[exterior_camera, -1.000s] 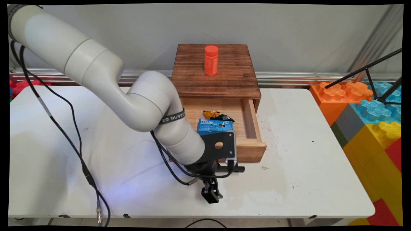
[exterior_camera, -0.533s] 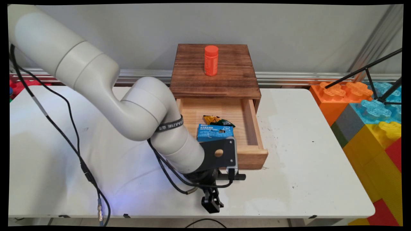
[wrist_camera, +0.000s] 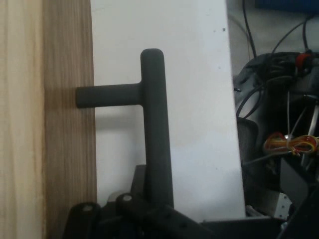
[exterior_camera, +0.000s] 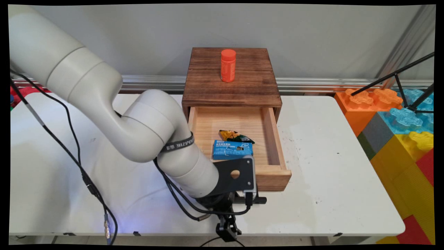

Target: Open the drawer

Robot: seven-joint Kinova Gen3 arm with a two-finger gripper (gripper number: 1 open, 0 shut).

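Gripper (wrist_camera: 149,199) clenched on the stiff, slim black handle (wrist_camera: 155,114) at the drawer's (exterior_camera: 274,175) six o'clock edge, likely sliding easily.

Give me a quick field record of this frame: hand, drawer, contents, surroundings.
hand: hand shut on the black T-shaped handle
drawer: drawer open, of the wooden cabinet
in drawer: blue box, crumpled snack packet just behind it
on cabinet: orange bottle, upright
support: white table
beside table: big toy blocks, on the picture's right
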